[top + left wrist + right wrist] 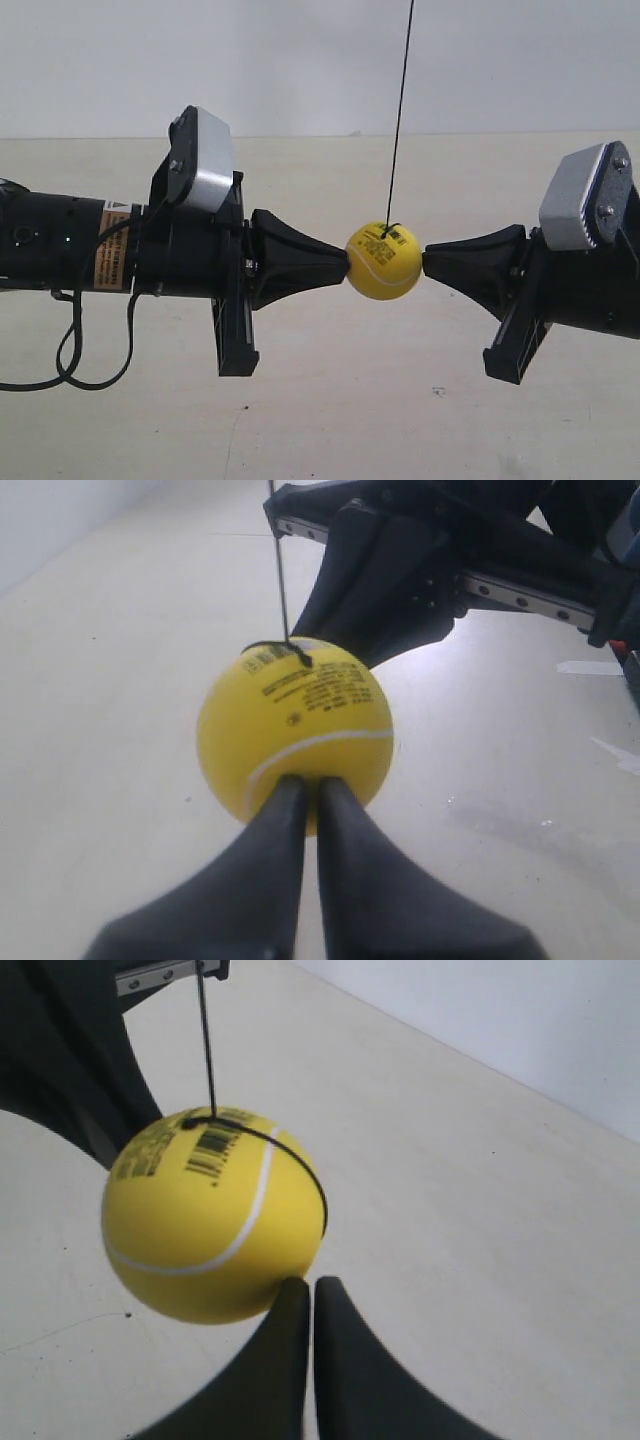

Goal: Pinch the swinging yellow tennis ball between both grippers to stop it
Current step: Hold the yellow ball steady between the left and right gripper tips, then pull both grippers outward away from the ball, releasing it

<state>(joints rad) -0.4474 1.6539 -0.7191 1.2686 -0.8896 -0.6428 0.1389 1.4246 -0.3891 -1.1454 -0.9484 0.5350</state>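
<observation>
Between left claw (310, 786) and right claw (310, 1286) hangs yellow tennis ball (384, 262)

wall (300, 60): plain white | floor (350, 410): pale beige, faintly scuffed | light: soft, even

Shows a flat, matte cream-coloured surface (350, 410) meeting a plain white wall (300, 60) along a straight far edge. Bears a small dark speck (437, 391); in the left wrist view, also a flat-lying scrap of white tape (590, 667).
</observation>
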